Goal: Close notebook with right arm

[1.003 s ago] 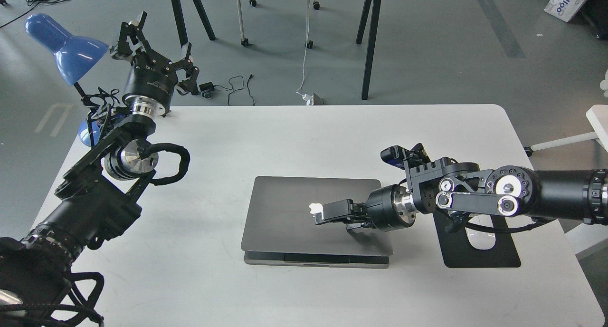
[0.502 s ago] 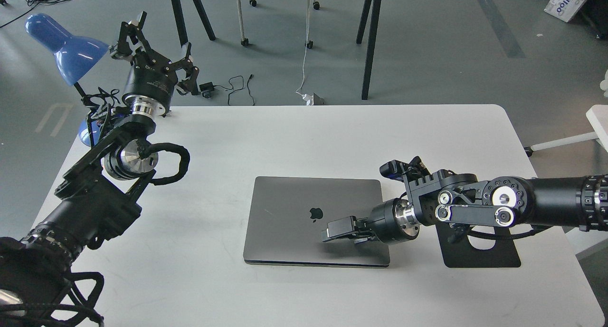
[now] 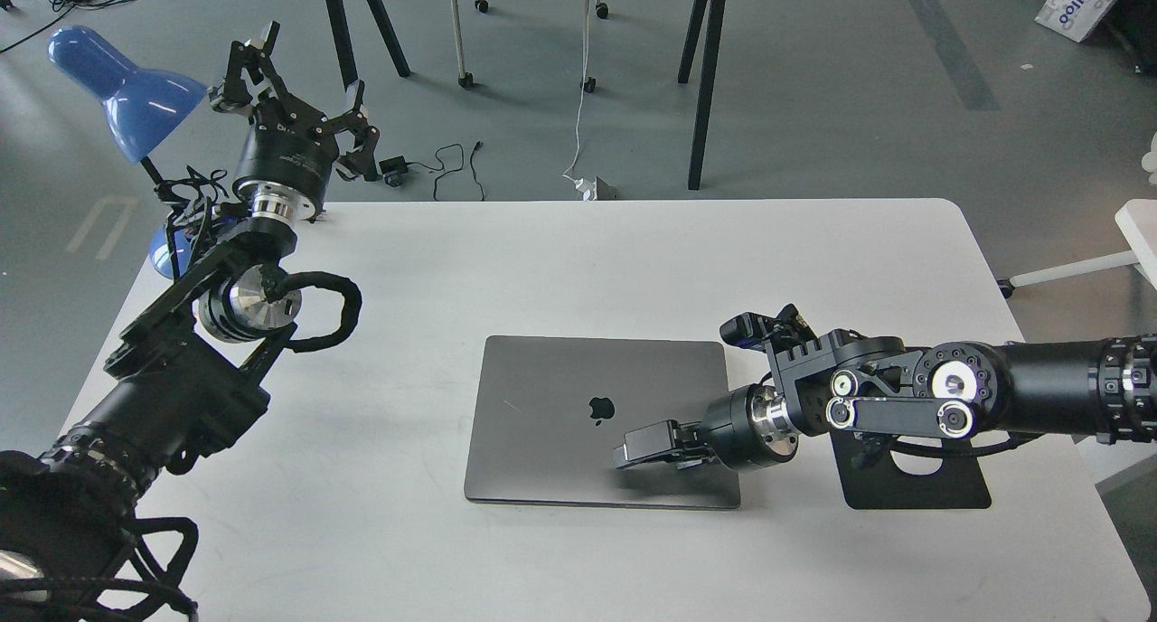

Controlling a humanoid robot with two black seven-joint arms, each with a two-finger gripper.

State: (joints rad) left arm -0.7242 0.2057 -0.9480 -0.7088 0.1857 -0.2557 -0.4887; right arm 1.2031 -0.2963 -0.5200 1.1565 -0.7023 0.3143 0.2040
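Your notebook (image 3: pixel 597 423) lies flat and shut on the white table (image 3: pixel 560 260), lid up, logo showing, at the table's middle toward the near edge. Your right gripper (image 3: pixel 633 447) sits low over the lid's right near part, just right of and below the logo; fingers look pressed together with nothing between them, and its tip casts a tight shadow on the lid, but you cannot tell if it actually touches. The right arm (image 3: pixel 904 400) reaches in from the right edge, roughly level, wrist over the notebook's right edge. Just right of the notebook, under that arm, lies the black mouse pad (image 3: pixel 940 486). Your left gripper (image 3: pixel 298 89) is held high at the table's far left corner, well apart from the notebook, fingers spread wide, holding nothing. A blue lamp (image 3: pixel 126 89) stands just left of it.
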